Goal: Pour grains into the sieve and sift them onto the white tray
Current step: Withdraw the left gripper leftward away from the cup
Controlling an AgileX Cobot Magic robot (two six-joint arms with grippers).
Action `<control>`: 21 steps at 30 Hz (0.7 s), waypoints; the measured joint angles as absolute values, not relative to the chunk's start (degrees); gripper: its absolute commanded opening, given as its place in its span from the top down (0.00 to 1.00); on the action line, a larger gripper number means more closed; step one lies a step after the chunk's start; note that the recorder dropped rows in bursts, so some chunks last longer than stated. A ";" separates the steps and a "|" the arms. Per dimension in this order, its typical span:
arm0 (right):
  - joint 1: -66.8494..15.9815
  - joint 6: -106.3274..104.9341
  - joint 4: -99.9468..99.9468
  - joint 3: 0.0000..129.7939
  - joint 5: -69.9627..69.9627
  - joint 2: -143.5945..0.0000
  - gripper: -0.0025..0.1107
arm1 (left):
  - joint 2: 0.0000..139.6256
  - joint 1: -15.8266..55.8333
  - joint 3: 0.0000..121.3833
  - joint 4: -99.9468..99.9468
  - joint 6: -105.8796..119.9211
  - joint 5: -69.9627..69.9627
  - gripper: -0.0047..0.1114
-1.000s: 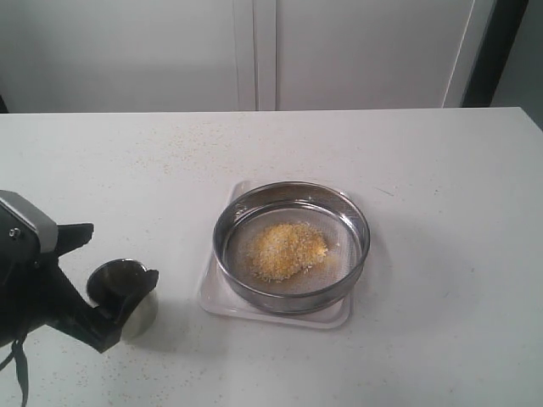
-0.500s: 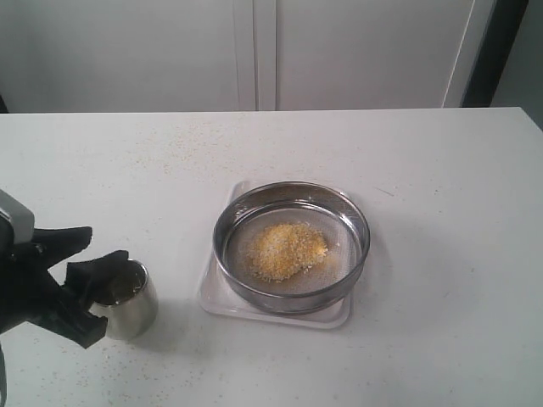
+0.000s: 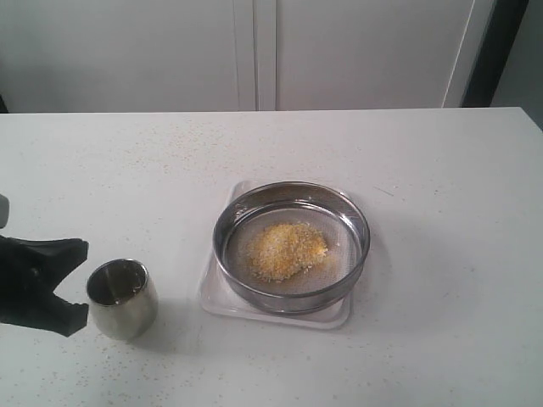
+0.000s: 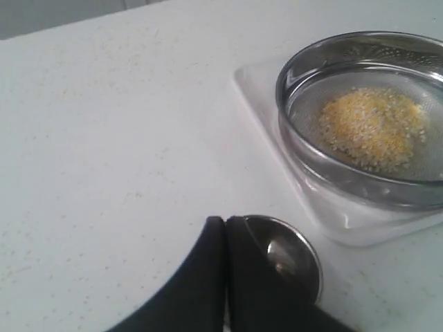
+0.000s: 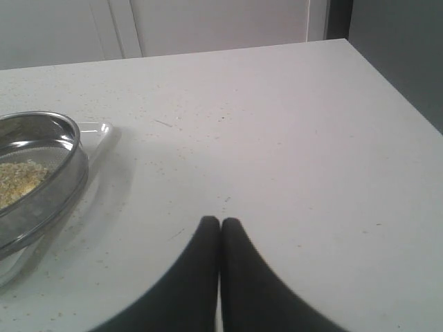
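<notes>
Reaching in low from the left side of the desk, the left arm holds its left fingers pressed together and empty. The tips are just beside the upright steel cup, not touching it. The right fingers are likewise closed on nothing and are held over bare desk to one side of the sieve. The grains lie heaped on the sieve's mesh. The sieve sits on the white tray, mid-desk.

Grains in sieve — on tray.
</notes>
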State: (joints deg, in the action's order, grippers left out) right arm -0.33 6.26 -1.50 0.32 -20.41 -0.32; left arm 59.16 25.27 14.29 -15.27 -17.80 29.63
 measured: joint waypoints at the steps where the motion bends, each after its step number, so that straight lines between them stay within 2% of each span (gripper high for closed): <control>1: -0.33 6.26 -1.50 0.32 -20.41 -0.32 0.98 | 58.50 25.27 14.86 -14.98 -18.22 27.31 0.96; 14: -0.33 6.26 -1.50 0.32 -20.41 -0.32 0.98 | 51.82 25.27 28.08 -13.89 -21.47 -17.27 0.96; 21: -0.33 6.26 -1.50 0.32 -20.41 -0.32 0.98 | 51.70 25.27 33.45 -13.07 -21.56 -31.68 0.96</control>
State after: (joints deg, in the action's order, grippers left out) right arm -0.33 6.26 -1.50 0.32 -20.41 -0.32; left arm 51.70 25.27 33.45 -13.07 -21.56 -31.68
